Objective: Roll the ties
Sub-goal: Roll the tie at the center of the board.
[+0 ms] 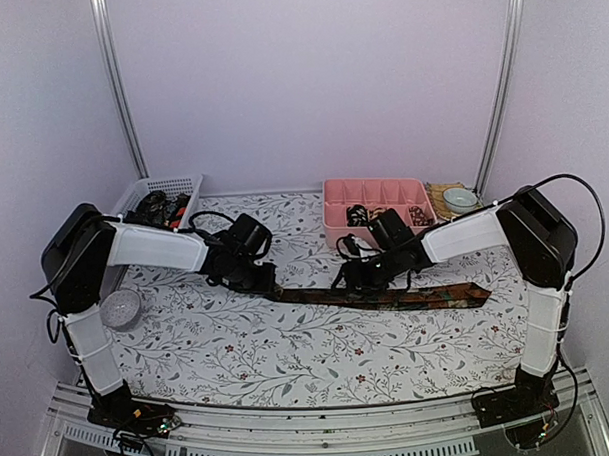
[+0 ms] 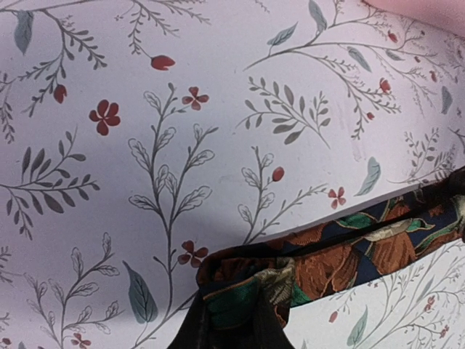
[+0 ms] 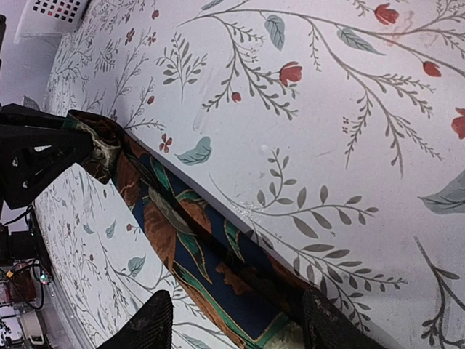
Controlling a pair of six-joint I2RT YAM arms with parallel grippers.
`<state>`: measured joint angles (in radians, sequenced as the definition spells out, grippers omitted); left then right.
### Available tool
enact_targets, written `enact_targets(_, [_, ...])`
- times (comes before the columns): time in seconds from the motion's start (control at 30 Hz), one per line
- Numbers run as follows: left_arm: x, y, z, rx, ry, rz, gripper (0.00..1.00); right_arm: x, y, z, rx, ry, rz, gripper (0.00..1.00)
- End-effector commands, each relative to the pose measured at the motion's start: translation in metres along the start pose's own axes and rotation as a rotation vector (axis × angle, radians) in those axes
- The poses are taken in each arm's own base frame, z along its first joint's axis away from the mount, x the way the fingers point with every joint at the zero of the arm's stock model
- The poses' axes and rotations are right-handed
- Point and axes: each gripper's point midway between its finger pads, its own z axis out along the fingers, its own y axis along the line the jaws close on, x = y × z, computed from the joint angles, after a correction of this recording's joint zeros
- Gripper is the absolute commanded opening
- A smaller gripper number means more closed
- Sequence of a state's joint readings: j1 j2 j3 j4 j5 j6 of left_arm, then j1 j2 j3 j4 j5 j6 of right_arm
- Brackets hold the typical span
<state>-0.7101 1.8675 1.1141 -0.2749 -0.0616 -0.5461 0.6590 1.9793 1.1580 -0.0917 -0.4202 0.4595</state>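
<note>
One patterned tie [image 1: 387,295] lies stretched flat on the floral tablecloth [image 1: 289,359]. My left gripper [image 2: 232,331] pinches its left end (the fabric bunches there); my right gripper [image 3: 236,320] stands spread, straddling the tie farther along.

Robot lab booth: blank white walls [image 1: 310,88], metal frame rails [image 1: 120,89].
</note>
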Motion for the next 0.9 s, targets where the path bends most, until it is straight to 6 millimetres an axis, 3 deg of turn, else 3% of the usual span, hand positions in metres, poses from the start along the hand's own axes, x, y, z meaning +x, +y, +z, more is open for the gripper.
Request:
enact_targets(0.0, [0.01, 0.027, -0.003, -0.164, 0.041, 0.053, 0.12, 0.005, -0.011, -0.031, 0.082, -0.007, -0.007, 0.62])
enact_targets(0.4, [0.009, 0.038, -0.006, -0.283, 0.044, 0.093, 0.12, 0.011, -0.051, -0.034, 0.119, -0.012, 0.074, 0.65])
enact_targets(0.87, [-0.002, 0.031, -0.009, -0.257, 0.005, 0.075, 0.12, 0.06, -0.056, -0.028, 0.113, 0.058, 0.096, 0.58])
